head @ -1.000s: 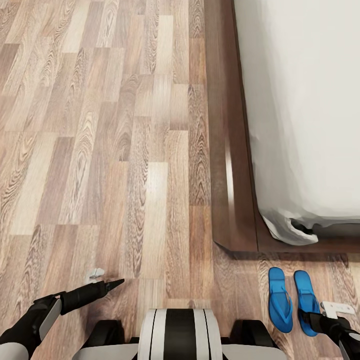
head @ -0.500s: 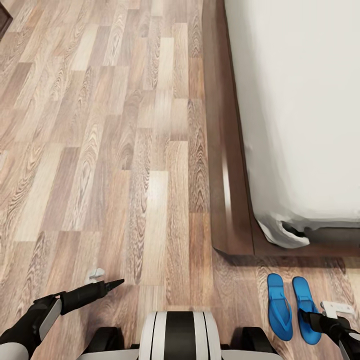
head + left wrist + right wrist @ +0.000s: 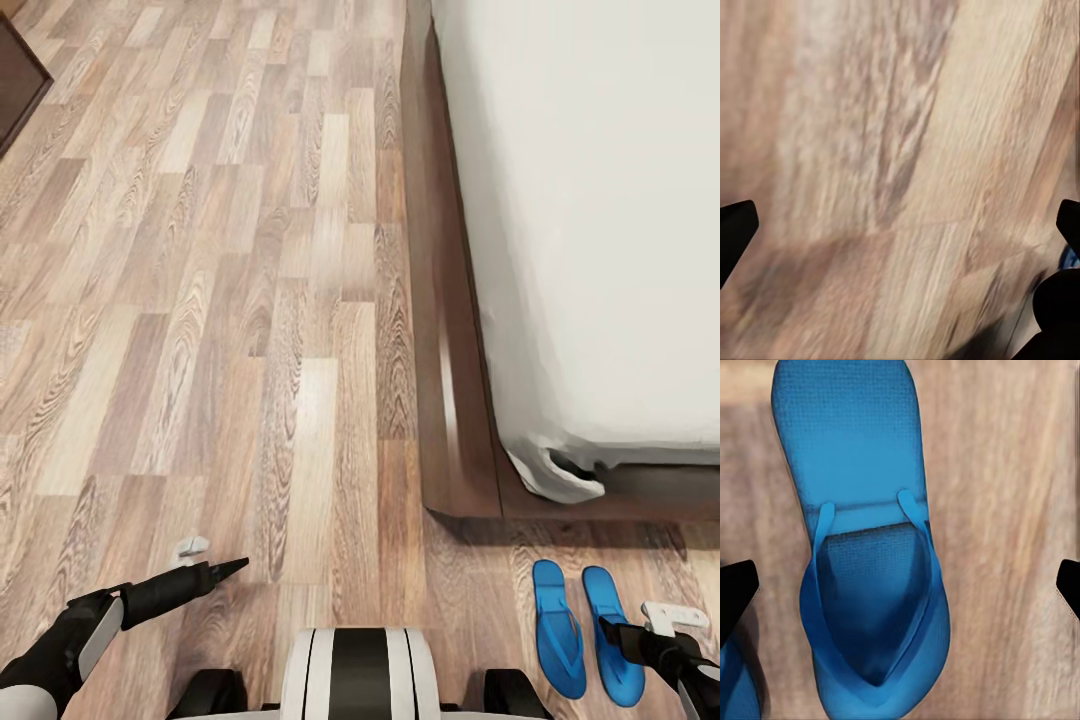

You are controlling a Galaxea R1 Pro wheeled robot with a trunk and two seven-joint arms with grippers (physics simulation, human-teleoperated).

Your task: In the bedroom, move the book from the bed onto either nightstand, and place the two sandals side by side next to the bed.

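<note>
Two bright blue sandals lie side by side on the wood floor just past the foot corner of the bed [image 3: 600, 250]: one sandal [image 3: 558, 628] and its twin [image 3: 612, 650]. My right gripper [image 3: 610, 632] hovers over the twin. In the right wrist view that sandal [image 3: 862, 532] sits between the open fingers [image 3: 735, 592], and the edge of the other sandal [image 3: 733, 690] is beside it. My left gripper [image 3: 225, 570] is open low over bare floor, holding nothing. The book and the nightstand are out of view.
The bed's dark brown platform frame [image 3: 445, 400] runs along the mattress and ends in a corner close to the sandals. A dark wooden furniture corner [image 3: 15, 80] shows at the far left. Wood-plank floor [image 3: 250, 300] stretches wide to the bed's left.
The camera has moved: bed corner and sandals sit lower and further left in the picture, and a dark furniture corner has come in at the far left. Both arms hold their pose.
</note>
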